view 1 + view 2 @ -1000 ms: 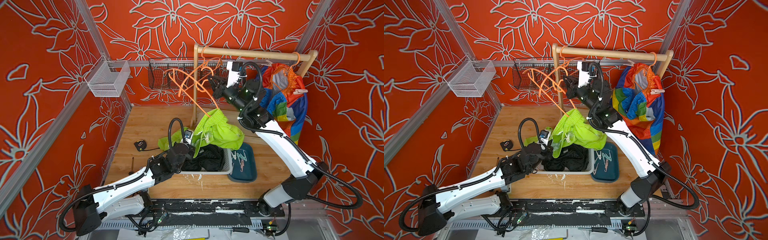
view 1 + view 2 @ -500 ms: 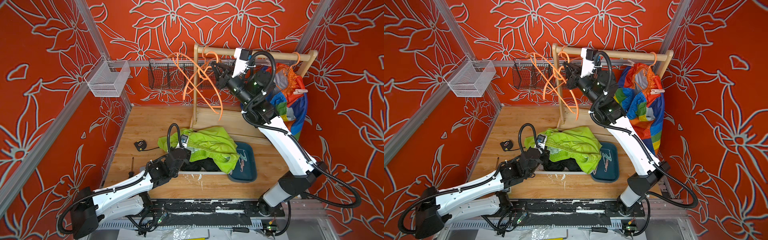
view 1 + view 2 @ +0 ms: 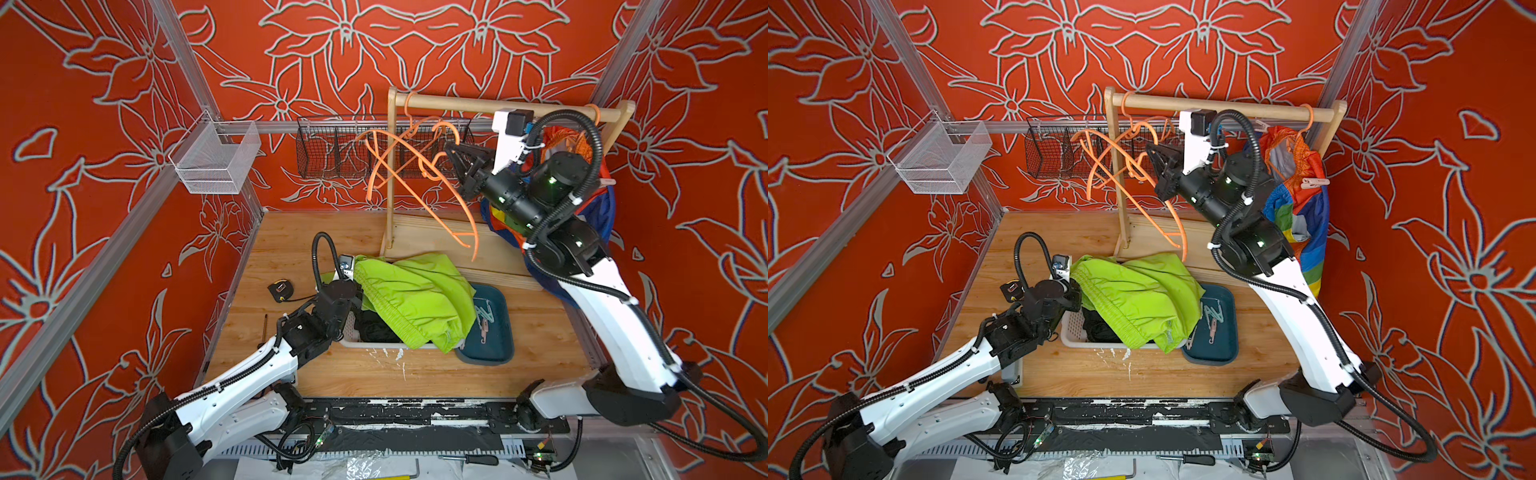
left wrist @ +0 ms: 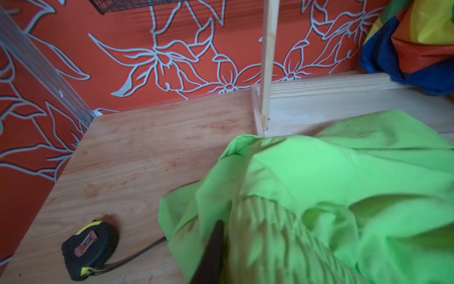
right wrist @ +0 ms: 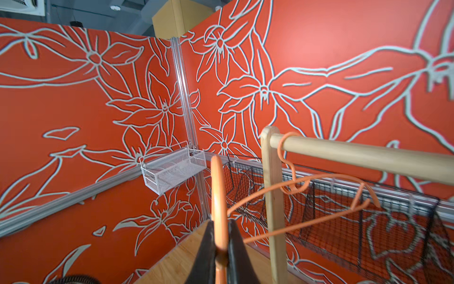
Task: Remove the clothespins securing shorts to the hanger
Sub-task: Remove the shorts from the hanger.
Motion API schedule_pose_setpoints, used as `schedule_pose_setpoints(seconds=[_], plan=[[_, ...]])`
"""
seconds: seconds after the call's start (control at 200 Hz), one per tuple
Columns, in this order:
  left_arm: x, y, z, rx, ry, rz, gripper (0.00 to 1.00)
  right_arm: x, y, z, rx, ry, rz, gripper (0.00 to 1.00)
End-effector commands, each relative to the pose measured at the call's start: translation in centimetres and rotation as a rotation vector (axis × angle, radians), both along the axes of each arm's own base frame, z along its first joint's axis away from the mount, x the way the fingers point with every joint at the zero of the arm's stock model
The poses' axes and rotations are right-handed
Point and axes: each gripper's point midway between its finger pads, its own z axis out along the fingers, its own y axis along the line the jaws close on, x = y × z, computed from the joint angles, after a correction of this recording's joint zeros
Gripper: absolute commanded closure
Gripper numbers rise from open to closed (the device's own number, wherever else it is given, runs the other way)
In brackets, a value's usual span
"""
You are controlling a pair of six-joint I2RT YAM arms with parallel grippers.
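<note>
Clothespins (image 3: pixel 482 318) lie loose in the teal tray (image 3: pixel 494 345), lower centre-right of frame. One pink pin (image 3: pixel 1314 181) is clipped on the rainbow shorts (image 3: pixel 1304 216), which hang from the wooden rail (image 3: pixel 457 106) at upper right. Green shorts (image 3: pixel 415 299) are draped over the white basket (image 3: pixel 1071 328) mid-frame, w/ the edge overlapping the tray; black shorts (image 3: pixel 374 328) sit in the basket underneath. Left gripper (image 4: pixel 216 228) is buried in green fabric, only one finger visible, but it's narrow. Right gripper (image 5: pixel 219 228) is up by the rail, jaws pinched on an orange hanger (image 5: pixel 218 184). A 2nd hanger (image 5: pixel 319 177) is hooked on the rail beside it.

Twin overhead views, two wrist close-ups
</note>
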Motion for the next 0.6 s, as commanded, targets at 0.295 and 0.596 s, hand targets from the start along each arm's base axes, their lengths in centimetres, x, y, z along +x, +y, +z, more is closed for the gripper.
schedule_pose_setpoints(seconds=[0.295,0.596], plan=[[0.7,0.0,2.1,-0.031,-0.008,0.014,0.03,-1.5,-7.8,-5.7,-0.242,0.064,-0.343,1.00],[1.0,-0.8,0.1,-0.068,0.036,0.007,0.03,3.9,-9.9,-3.8,-0.291,0.005,-0.562,1.00]])
